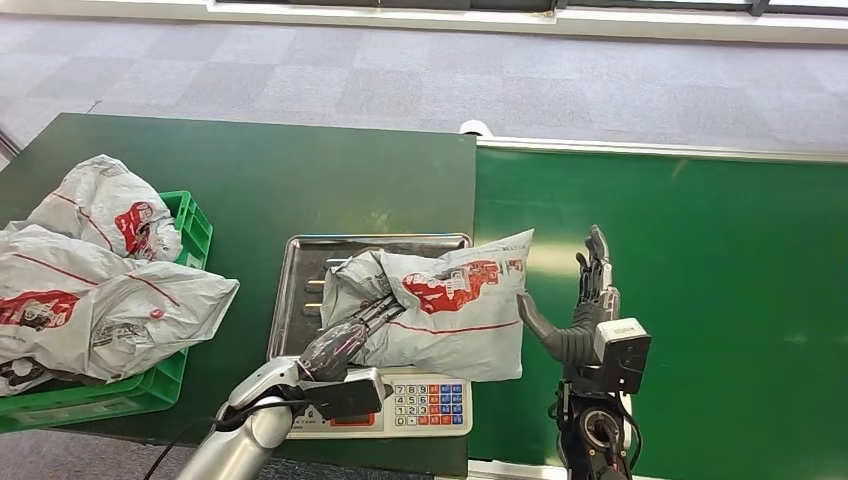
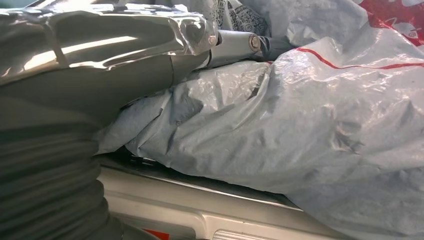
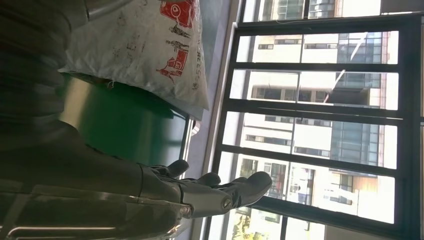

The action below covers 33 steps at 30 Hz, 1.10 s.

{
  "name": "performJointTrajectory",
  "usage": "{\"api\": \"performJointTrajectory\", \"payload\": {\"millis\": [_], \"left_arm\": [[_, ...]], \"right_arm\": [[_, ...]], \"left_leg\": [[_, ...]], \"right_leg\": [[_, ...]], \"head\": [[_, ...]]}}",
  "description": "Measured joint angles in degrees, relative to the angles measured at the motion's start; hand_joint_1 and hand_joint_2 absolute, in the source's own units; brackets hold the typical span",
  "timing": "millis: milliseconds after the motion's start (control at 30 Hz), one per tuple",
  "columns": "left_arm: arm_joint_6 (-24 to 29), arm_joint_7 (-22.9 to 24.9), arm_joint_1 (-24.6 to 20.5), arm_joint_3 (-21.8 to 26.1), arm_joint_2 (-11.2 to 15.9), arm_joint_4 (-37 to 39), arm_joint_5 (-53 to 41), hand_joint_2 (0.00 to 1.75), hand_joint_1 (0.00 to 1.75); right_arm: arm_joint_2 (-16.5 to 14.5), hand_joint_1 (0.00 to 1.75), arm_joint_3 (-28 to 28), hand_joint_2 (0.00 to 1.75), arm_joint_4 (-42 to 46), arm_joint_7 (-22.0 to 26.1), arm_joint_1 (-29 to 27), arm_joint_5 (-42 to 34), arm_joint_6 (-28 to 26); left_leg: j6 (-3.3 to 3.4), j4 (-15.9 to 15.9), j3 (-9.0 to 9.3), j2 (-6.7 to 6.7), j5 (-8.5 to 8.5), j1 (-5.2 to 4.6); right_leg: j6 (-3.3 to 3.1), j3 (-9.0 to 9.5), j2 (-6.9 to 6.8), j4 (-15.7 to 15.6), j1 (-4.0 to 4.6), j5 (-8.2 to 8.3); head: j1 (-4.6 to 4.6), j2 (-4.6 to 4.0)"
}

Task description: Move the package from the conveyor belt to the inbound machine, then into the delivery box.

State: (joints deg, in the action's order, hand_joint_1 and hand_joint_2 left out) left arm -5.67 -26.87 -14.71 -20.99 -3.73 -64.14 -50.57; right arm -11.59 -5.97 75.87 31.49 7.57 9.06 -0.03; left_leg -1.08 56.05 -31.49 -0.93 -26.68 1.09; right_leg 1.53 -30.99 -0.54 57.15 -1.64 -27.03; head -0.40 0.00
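scale tray (image 1: 300, 262) mostly hidden by package (image 1: 450, 310); bin (image 1: 190, 225) edge-cropped

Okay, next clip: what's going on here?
A grey package lies on the inbound machine's metal tray, above its keypad. The left hand rests on the package's near side. The right hand is open beside its other end, over the conveyor belt. Several similar packages already fill the green delivery box.
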Motion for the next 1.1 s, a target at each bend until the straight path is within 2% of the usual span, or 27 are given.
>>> {"api": "performJointTrajectory", "payload": {"millis": [433, 467, 567, 600, 667, 1100], "left_arm": [[-0.61, 0.03, -0.56, -0.5, 0.41, 0.58, 0.07, 1.75, 0.03], [-0.68, 0.02, -0.55, -0.47, 0.41, 0.58, 0.21, 1.75, 0.36], [-0.32, -0.52, -0.48, -0.24, 0.34, 0.56, 1.49, 1.75, 1.56], [0.14, -0.97, -0.41, -0.1, 0.29, 0.52, 2.09, 1.75, 1.67], [1.36, -2.09, -0.18, 0.28, 0.14, 0.35, 3.24, 1.75, 1.73], [4.1, -4.98, 0.61, 1.62, -0.98, -0.47, 5.37, 1.75, 1.75]], "right_arm": [[-0.95, 0.0, 1.48, 1.75, 0.59, -0.2, -0.22, 0.23, 0.08], [-0.99, 0.0, 1.55, 1.75, 0.68, -0.23, -0.25, 0.3, 0.1], [-1.22, 0.0, 1.84, 1.75, 1.07, -0.33, -0.45, 0.42, 0.17], [-1.28, 0.0, 1.95, 1.75, 1.21, -0.37, -0.55, 0.44, 0.19], [-1.34, 0.0, 2.13, 1.75, 1.4, -0.4, -0.73, 0.5, 0.23], [-1.43, 0.0, 2.97, 1.75, 1.46, -0.43, -0.96, 0.56, 0.36]], "left_leg": [[0.0, 0.0, 0.32, -0.05, -0.01, -0.02], [0.0, 0.0, 0.33, -0.05, -0.01, -0.02], [0.0, 0.0, 0.34, -0.05, -0.01, -0.02], [0.0, 0.01, 0.34, -0.04, -0.01, -0.02], [-0.01, 0.01, 0.31, -0.03, -0.02, -0.02], [-0.03, 0.02, -0.27, 0.23, 0.0, 0.0]], "right_leg": [[0.02, 0.31, -0.03, 0.0, -0.02, -0.01], [0.02, 0.32, -0.03, 0.0, -0.02, -0.01], [0.02, 0.33, -0.03, 0.0, -0.02, -0.01], [0.02, 0.33, -0.03, 0.0, -0.02, -0.01], [0.02, 0.28, -0.02, 0.01, -0.02, 0.0], [-0.03, -0.3, 0.14, 0.04, 0.0, 0.1]], "head": [[-0.01, 0.0], [0.0, 0.0], [0.0, 0.0], [-0.01, 0.0], [0.0, 0.0], [-0.02, 0.0]]}}
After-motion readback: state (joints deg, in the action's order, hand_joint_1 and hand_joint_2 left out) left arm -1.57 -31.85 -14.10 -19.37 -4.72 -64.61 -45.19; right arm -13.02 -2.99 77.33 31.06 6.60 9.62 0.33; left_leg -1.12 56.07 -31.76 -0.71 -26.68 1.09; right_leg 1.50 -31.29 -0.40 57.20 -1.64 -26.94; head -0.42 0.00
